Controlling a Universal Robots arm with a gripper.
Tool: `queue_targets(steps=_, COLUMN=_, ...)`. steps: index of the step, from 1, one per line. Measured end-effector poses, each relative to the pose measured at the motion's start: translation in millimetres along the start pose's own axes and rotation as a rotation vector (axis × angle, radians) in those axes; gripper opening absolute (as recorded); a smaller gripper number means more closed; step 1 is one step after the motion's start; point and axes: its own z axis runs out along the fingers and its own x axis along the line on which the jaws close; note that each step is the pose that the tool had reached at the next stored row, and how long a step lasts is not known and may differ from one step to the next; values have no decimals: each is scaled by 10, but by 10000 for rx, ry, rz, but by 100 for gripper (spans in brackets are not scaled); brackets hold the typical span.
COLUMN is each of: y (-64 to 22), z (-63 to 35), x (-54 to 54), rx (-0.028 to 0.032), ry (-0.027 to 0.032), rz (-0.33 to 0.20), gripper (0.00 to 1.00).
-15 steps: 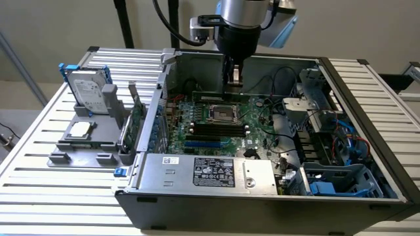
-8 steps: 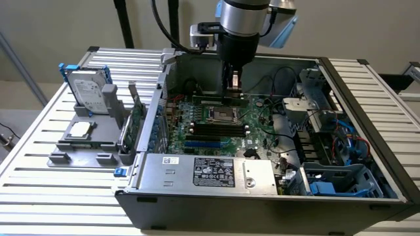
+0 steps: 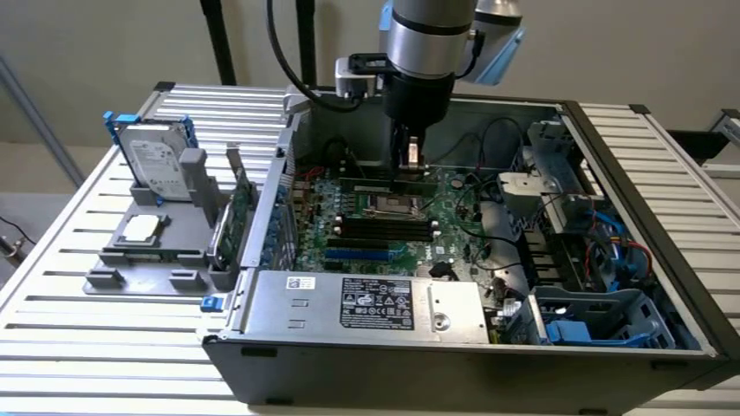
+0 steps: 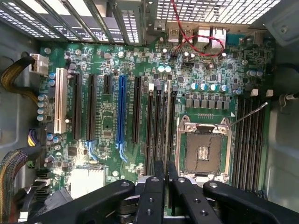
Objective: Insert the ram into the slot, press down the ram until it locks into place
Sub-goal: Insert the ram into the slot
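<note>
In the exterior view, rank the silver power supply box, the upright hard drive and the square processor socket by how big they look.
1. Silver power supply box: largest, though it is also nearest the camera.
2. Hard drive.
3. Processor socket: smallest, though it sits farther off.

Power supply, hard drive [image 3: 156, 162], processor socket [image 4: 203, 151]

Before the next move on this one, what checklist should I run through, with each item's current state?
1. The hand closed on the ram: ok.
2. The ram running parallel to the memory slots: ok.
3. The ram beside the processor socket, away from the blue socket: ok.
4. The red cable clear of the memory slots: ok.
5. The ram fully down, end clips locked: cannot tell.
</note>
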Motion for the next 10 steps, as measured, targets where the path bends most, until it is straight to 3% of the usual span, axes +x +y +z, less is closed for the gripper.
queue_targets(steps=10, y=-27, z=132, x=37, rx=1, ry=-2, rz=32, gripper=13)
